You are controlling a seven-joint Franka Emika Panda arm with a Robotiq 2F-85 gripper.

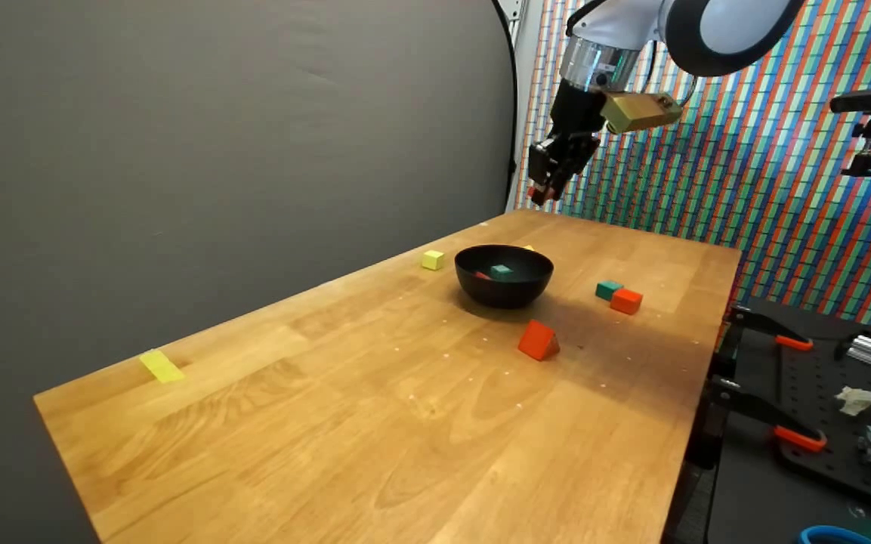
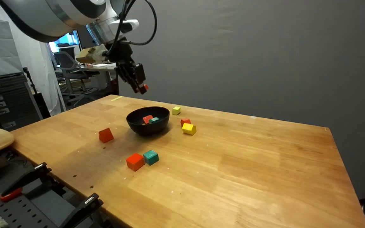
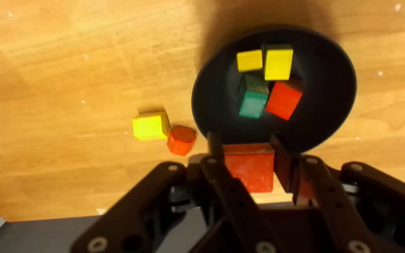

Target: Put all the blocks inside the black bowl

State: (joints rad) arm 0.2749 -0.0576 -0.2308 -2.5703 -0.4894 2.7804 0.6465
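Your fingers (image 3: 283, 164) are clamped on a red block (image 3: 249, 172), one to each side, holding it in the air above the worktop (image 2: 248, 164). In the wrist view it overlaps the edge of the bowl (image 2: 146, 130); whether it hangs fully over the opening, you can't tell from here. It should be light and stiff, probably wood, hard to harm; the flat sides suit your pinch, but a smooth finish may let it twist, so squeeze evenly and let go low, or it may bounce off what lies inside: two yellow blocks (image 3: 278, 64), a green block (image 3: 253, 104) and another red block (image 3: 284, 100). Six more show outside. Take the wedge (image 1: 537, 341) by its triangular ends, since its slopes would likely squirt from your grip. The red cube (image 2: 135, 162) and green cube (image 2: 151, 157) sit side by side, perhaps touching, so pinch each across the faces that don't meet its neighbour. Do likewise with the bright yellow block (image 3: 149, 126) and the many-sided block (image 3: 181, 140) by the bowl; the latter will probably roll in your hold unless you catch two opposite flats. The pale yellow block (image 2: 176, 110) stands alone near the worktop's edge, and you can likely grip it on any pair of opposite sides
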